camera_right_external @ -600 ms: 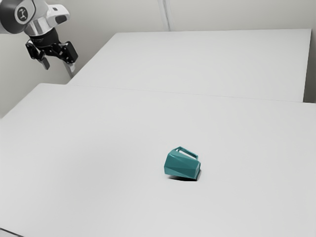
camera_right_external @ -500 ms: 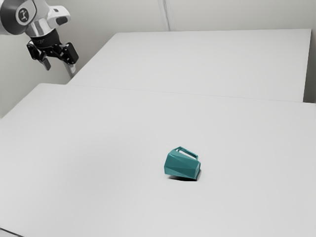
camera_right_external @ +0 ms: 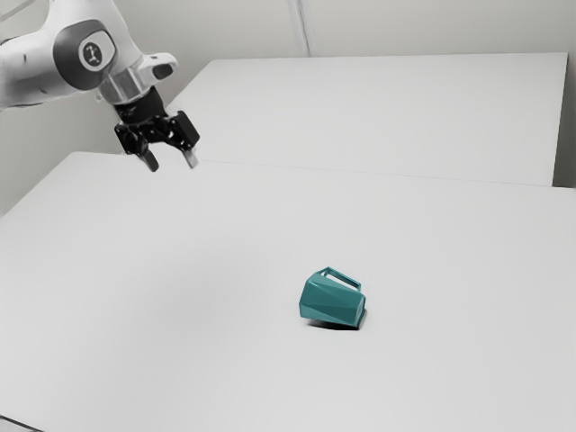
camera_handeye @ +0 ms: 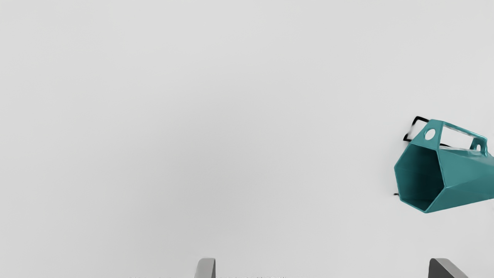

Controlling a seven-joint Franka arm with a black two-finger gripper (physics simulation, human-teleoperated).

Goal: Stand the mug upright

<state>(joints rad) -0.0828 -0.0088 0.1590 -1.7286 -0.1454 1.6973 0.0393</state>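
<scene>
So in the exterior view the gripper [camera_right_external: 171, 165] hangs in midair, fingers wide apart and holding nothing. The teal mug [camera_right_external: 331, 302] is lying on its side on the white table [camera_right_external: 135, 270], roughly 4 o'clock from the gripper, handle [camera_right_external: 345, 277] at its 1 o'clock. Wrist view: the mug's mouth [camera_handeye: 420, 177] shows, beyond one fingertip; its base is cut off, so hard to judge.

No words legible; a small emblem [camera_right_external: 93, 54] sits on the arm's joint cap [camera_right_external: 68, 58].
</scene>
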